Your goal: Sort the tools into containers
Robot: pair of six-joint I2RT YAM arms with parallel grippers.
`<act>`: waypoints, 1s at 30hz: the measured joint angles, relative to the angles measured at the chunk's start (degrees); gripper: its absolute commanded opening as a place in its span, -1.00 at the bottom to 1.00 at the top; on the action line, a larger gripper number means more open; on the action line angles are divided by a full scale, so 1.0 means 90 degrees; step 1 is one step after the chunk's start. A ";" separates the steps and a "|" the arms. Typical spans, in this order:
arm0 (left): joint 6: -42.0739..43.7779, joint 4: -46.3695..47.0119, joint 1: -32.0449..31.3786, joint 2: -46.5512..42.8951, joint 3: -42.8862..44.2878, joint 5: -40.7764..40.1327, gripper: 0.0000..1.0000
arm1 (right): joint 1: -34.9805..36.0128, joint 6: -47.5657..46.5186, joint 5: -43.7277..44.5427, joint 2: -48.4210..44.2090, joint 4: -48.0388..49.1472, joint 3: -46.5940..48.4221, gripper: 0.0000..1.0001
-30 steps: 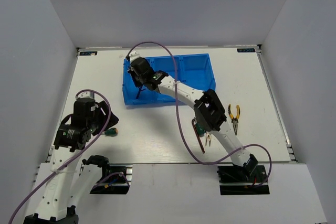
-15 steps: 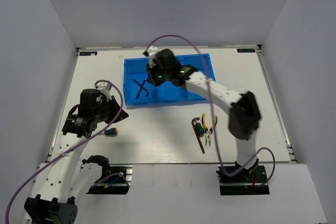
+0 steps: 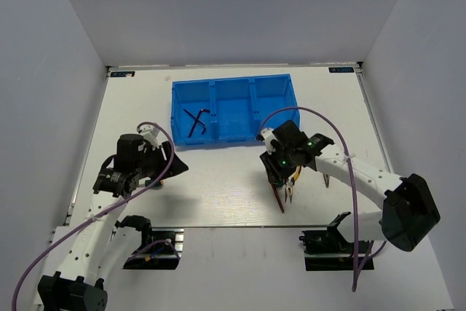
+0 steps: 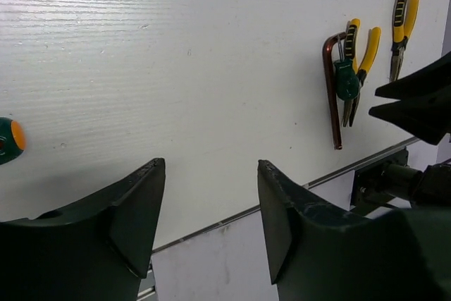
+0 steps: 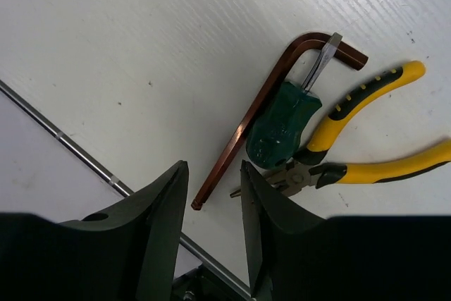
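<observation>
Right gripper (image 5: 211, 174): jaws parted by a narrow gap, nothing between them. It hangs over the table (image 3: 218, 180) on the near side of the bin (image 3: 218, 135), out from its right compartment.

Beneath the right gripper:
- Brown hex key (image 5: 262, 114), lying flat.
- Screwdriver (image 5: 280, 126), green handle, with its blade crossing the key's bend.
- Pliers (image 5: 366, 132), yellow handles, head touching the screwdriver handle.
- Second pliers (image 4: 402, 22), just right of the first and apart from it.

Left gripper (image 4: 210, 167): jaws wide, empty. It is near the bin's near-left corner, out toward the table's left side.

Second screwdriver (image 4: 7, 139): green with an orange end. It lies on the table beside the left gripper, cut off by the edge of the wrist view.

Bin's left compartment: dark hex keys (image 3: 195, 120), two as far as can be told, lying together.
</observation>
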 measured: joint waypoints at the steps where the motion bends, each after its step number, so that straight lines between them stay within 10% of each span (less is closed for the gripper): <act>1: -0.0002 0.0002 0.0000 -0.0010 0.0000 0.0005 0.31 | 0.0000 -0.0005 -0.0029 -0.0010 -0.0002 -0.0053 -0.16; 14: -0.0002 -0.0160 0.0000 -0.0177 0.0002 -0.0007 0.34 | -0.0024 0.0284 -0.0063 0.0418 0.0024 -0.0381 -0.40; 30: -0.0002 0.0051 0.0000 0.0104 -0.0153 -0.0024 0.36 | 0.0146 0.0544 0.0158 0.0845 -0.0022 -0.0687 -0.24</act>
